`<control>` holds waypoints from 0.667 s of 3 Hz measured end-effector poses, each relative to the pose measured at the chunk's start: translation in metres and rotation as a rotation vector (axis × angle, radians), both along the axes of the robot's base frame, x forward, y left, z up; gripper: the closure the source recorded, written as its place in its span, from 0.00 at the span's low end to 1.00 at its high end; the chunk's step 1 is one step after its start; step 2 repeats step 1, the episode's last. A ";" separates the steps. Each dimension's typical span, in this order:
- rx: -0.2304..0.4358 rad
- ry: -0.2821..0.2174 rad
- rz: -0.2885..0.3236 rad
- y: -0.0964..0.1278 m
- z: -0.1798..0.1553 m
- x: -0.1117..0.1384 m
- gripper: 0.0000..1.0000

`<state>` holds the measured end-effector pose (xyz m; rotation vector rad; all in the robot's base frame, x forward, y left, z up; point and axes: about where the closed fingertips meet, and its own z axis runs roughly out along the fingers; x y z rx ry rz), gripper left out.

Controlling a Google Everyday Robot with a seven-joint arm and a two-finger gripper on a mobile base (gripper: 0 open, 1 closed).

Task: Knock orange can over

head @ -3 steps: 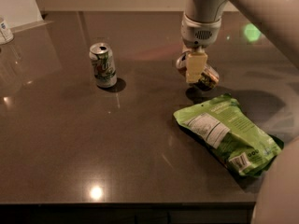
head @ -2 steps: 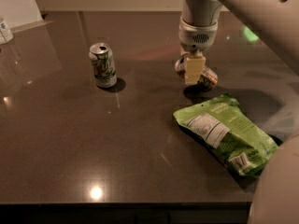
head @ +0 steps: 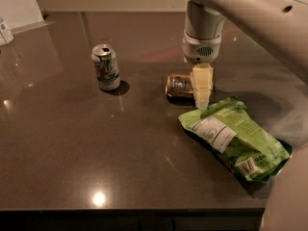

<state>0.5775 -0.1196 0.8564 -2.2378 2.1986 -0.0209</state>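
The desk (head: 72, 153) is a dark brown, glossy slab, and I can see a ceiling light mirrored as a bright spot near its front edge. A pale wall runs along the back, and a small white object (head: 5, 32) sits at the far left corner, too cut off for me to name. A white-and-green can (head: 106, 67) stands upright on the left half of the desk, well apart from everything else. At the right, a green snack bag (head: 236, 141) lies flat with its white label facing up. The orange can (head: 179, 86) lies on its side near the middle of the desk, its length running left to right, between the upright can and the bag. My arm (head: 250, 13) comes in from the upper right, and the tool (head: 202, 104) hangs straight down in front of the orange can's right end. Its two pale fingers are wide open, lined up one behind the other in this view, with nothing pinched, and the tip sits just above the bag's upper edge. Compared with a second ago, the tool sits lower and nearer in the view. The orange can, then only a sliver on either side of the fingers, now shows plainly to their left. The upright can and the bag have not moved.
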 end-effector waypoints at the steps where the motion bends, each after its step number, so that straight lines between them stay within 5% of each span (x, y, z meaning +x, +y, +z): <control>1: 0.009 -0.018 0.000 0.002 -0.001 0.005 0.00; 2: 0.009 -0.018 0.000 0.002 -0.001 0.005 0.00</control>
